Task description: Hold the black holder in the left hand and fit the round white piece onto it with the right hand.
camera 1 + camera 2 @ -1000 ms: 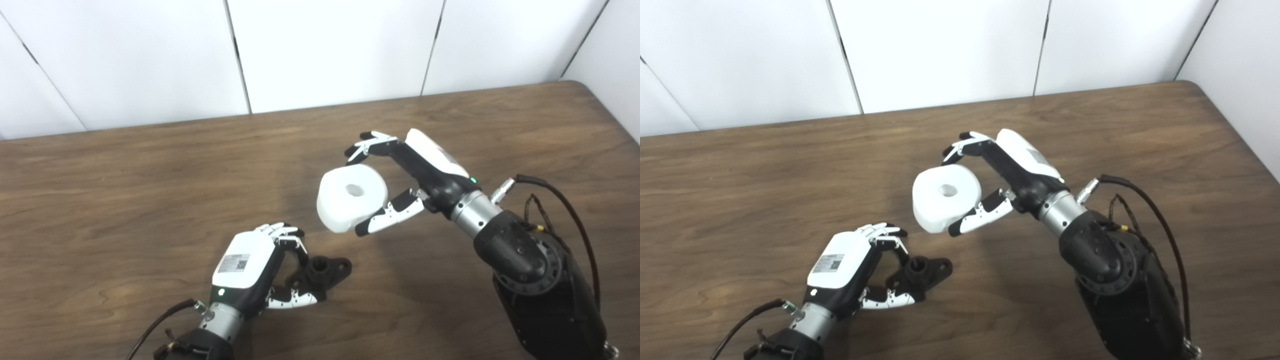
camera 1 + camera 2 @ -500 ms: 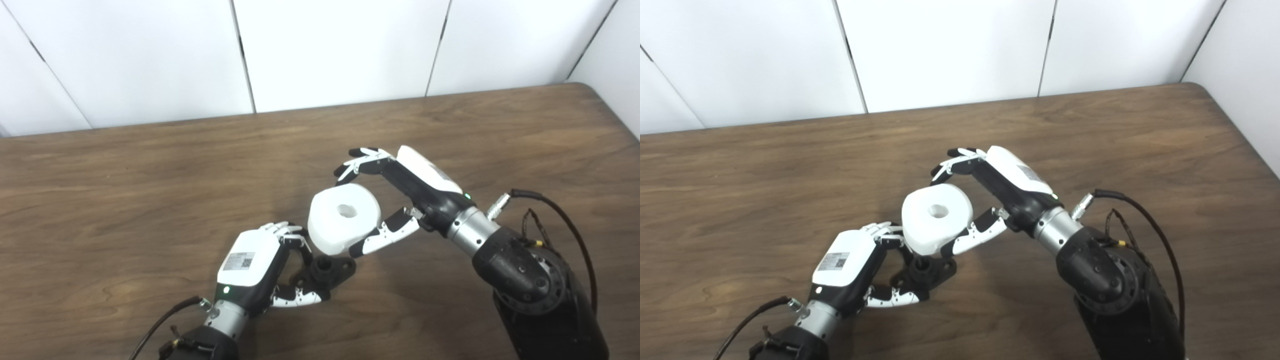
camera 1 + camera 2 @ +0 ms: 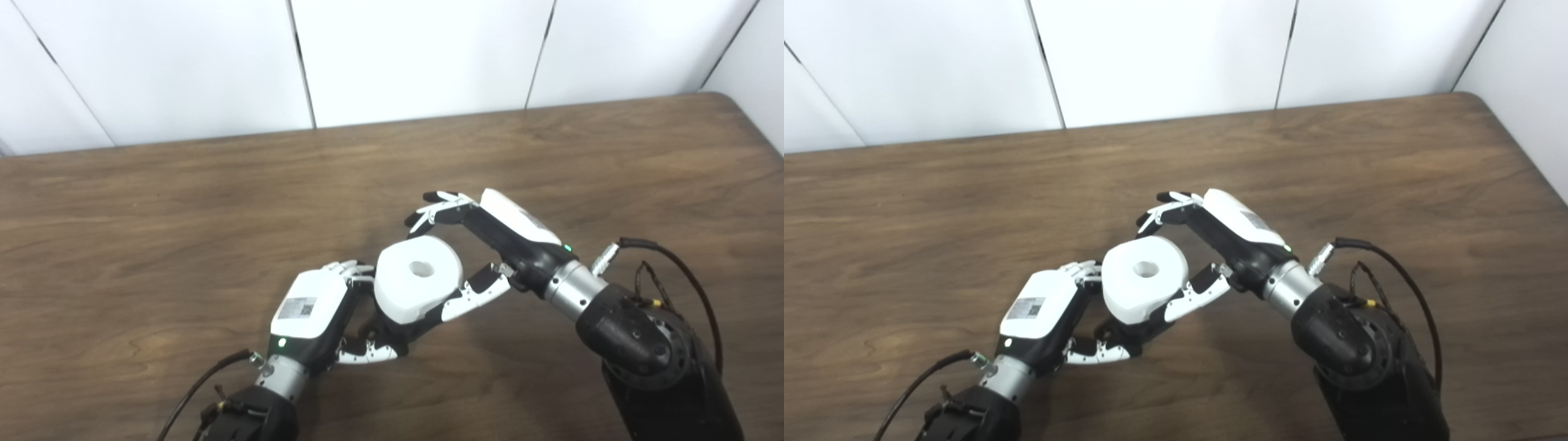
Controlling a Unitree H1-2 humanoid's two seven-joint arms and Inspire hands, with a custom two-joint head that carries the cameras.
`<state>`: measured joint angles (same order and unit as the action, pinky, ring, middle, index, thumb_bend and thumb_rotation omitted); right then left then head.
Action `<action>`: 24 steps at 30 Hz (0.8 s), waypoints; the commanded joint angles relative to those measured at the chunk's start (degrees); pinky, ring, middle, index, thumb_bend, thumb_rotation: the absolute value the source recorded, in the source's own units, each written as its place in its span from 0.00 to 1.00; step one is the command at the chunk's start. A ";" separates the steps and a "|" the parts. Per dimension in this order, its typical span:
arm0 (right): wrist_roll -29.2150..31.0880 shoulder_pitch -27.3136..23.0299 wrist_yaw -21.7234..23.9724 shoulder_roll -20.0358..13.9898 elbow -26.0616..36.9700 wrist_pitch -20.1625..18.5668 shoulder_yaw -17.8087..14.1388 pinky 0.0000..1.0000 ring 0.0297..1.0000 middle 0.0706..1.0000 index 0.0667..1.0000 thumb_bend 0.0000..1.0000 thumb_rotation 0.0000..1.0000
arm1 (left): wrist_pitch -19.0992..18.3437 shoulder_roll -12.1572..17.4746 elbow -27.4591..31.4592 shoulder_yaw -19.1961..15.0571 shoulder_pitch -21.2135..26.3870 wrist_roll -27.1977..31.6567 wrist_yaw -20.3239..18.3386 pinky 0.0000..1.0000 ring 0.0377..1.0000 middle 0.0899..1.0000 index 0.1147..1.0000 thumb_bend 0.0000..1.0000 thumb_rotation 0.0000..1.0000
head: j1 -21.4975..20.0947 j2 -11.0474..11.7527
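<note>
Right hand (image 3: 490, 245) is pinching the white ring (image 3: 418, 286) over the black holder (image 3: 398, 334), which the left hand (image 3: 318, 318) is gripping; next, probably, lining up the hole and pressing down.

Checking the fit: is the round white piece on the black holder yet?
Cannot tell. The round white piece, held by the right hand, covers the black holder in the left hand.

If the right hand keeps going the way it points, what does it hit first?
Probably the left hand: the right hand points down-left, with the white piece it carries leading. Depth is unclear.
</note>
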<state>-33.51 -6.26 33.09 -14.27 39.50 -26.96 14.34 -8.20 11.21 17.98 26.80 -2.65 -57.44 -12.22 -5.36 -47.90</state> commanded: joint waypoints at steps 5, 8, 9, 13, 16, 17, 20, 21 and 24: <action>0.25 -0.50 -1.74 0.92 0.62 1.11 0.67 1.00 0.94 0.78 0.45 0.52 0.14 | -1.41 0.38 -1.92 1.33 -1.03 -0.69 -4.49 0.85 0.86 0.78 0.42 0.52 0.06 | -0.08 -0.27; 0.15 -0.28 -1.96 1.09 0.29 1.25 0.85 1.00 0.95 0.78 0.45 0.52 0.14 | -1.48 0.40 -1.85 1.38 -0.97 -0.79 -4.64 0.86 0.86 0.78 0.42 0.52 0.06 | -0.08 -0.27; 0.18 -0.20 -2.00 1.19 0.19 1.21 0.88 1.00 0.95 0.78 0.45 0.52 0.14 | -1.54 0.39 -1.79 1.41 -0.92 -0.87 -4.75 0.86 0.86 0.79 0.42 0.52 0.06 | -0.08 -0.27; 0.34 0.04 -2.30 1.42 -0.15 1.30 0.89 1.00 0.95 0.78 0.45 0.52 0.14 | -1.47 0.36 -1.60 1.48 -0.91 -0.94 -4.67 0.85 0.85 0.78 0.42 0.52 0.06 | -0.11 -0.48; 0.46 0.14 -2.57 1.41 -0.41 1.38 0.93 1.00 0.95 0.78 0.45 0.52 0.14 | -1.67 0.25 -1.54 1.49 -0.91 -1.07 -4.82 0.85 0.86 0.78 0.42 0.52 0.06 | -0.10 -0.43; 0.53 0.17 -2.61 1.42 -0.45 1.32 0.96 0.99 0.95 0.78 0.45 0.52 0.14 | -1.68 0.23 -1.57 1.49 -0.89 -1.05 -4.82 0.86 0.86 0.78 0.42 0.52 0.06 | -0.13 -0.43; 0.48 0.23 -2.54 1.45 -0.42 1.02 1.17 0.97 0.95 0.78 0.45 0.52 0.14 | -1.35 0.23 -1.93 1.52 -0.82 -0.98 -4.31 0.85 0.86 0.78 0.42 0.52 0.06 | -0.16 -0.40; 0.40 0.26 -2.56 1.50 -0.41 0.95 1.25 0.97 0.95 0.78 0.45 0.52 0.14 | -1.26 0.22 -2.06 1.52 -0.80 -0.96 -4.15 0.85 0.86 0.78 0.42 0.52 0.06 | -0.15 -0.42; 0.47 0.33 -2.79 1.58 -0.52 1.05 1.37 0.99 0.95 0.78 0.45 0.52 0.14 | -1.10 0.10 -2.27 1.54 -0.76 -0.93 -3.74 0.85 0.85 0.78 0.42 0.52 0.06 | -0.20 -0.36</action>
<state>-33.18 -5.02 31.73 -13.02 38.12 -26.87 15.84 -8.41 11.11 18.00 27.04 -2.50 -57.66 -12.32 -5.54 -48.25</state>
